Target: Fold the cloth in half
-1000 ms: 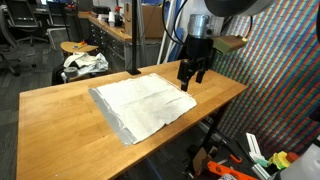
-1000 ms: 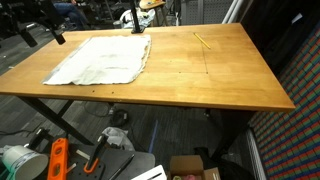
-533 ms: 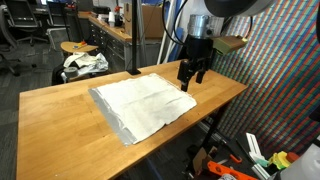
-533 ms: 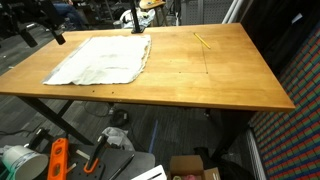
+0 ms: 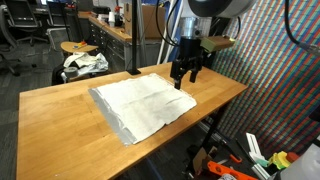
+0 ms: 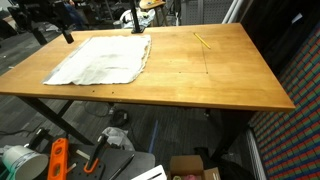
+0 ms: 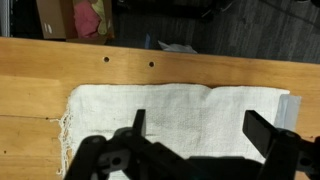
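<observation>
Gripper (image 7: 200, 128) is hovering with jaws spread wide and empty, over the cloth (image 7: 170, 105), which is lying flat on the table (image 7: 40, 60). The cloth is looking soft, light and limp, likely sagging when lifted. Pinching the corner at 9 o'clock in wrist view is looking best.
</observation>
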`<state>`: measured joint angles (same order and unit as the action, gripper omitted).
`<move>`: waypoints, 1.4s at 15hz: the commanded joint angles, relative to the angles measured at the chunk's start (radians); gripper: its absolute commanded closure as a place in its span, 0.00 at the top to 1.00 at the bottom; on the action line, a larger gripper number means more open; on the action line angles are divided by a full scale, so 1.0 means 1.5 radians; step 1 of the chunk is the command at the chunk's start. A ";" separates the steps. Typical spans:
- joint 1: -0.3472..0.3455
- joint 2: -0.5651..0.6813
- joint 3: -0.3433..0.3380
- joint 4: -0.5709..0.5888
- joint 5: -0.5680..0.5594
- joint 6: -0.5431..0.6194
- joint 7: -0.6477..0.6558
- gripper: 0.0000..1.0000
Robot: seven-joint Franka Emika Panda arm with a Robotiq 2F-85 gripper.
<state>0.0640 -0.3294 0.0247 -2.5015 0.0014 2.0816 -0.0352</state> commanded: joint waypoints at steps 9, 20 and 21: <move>-0.060 0.276 -0.057 0.239 0.038 -0.074 -0.140 1.00; -0.179 0.420 -0.072 0.304 0.099 -0.063 -0.308 1.00; -0.188 0.430 -0.071 0.305 0.113 -0.058 -0.317 1.00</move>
<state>-0.1815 0.2741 -0.0871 -2.0776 0.1096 1.9913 -0.4491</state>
